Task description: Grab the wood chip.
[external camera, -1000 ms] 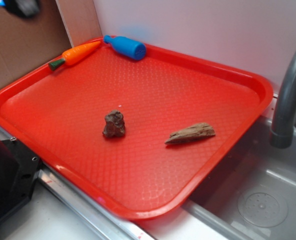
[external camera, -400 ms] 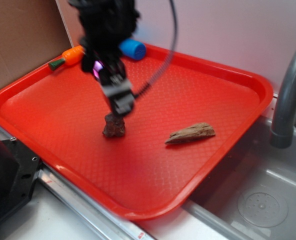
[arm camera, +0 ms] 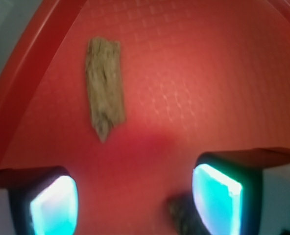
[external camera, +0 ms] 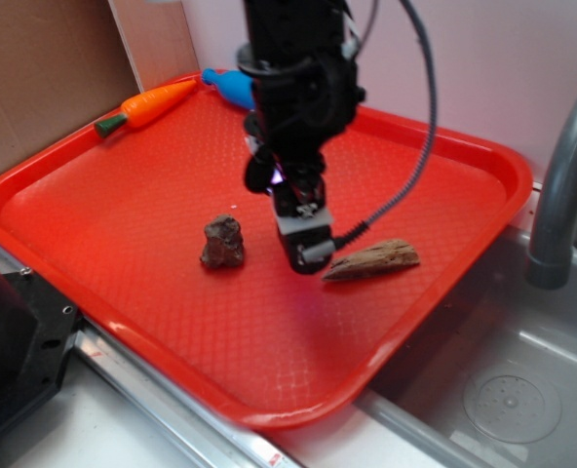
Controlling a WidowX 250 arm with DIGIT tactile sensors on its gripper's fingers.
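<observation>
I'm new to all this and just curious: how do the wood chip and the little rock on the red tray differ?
The wood chip is flat, long and tapered, while the rock is lumpy and stands taller. The chip is light tan with visible grain; the rock is dark reddish-brown. The chip lies nearer the tray's sink-side edge, the rock nearer the middle. Both rest loose on the tray, and neither is held.
</observation>
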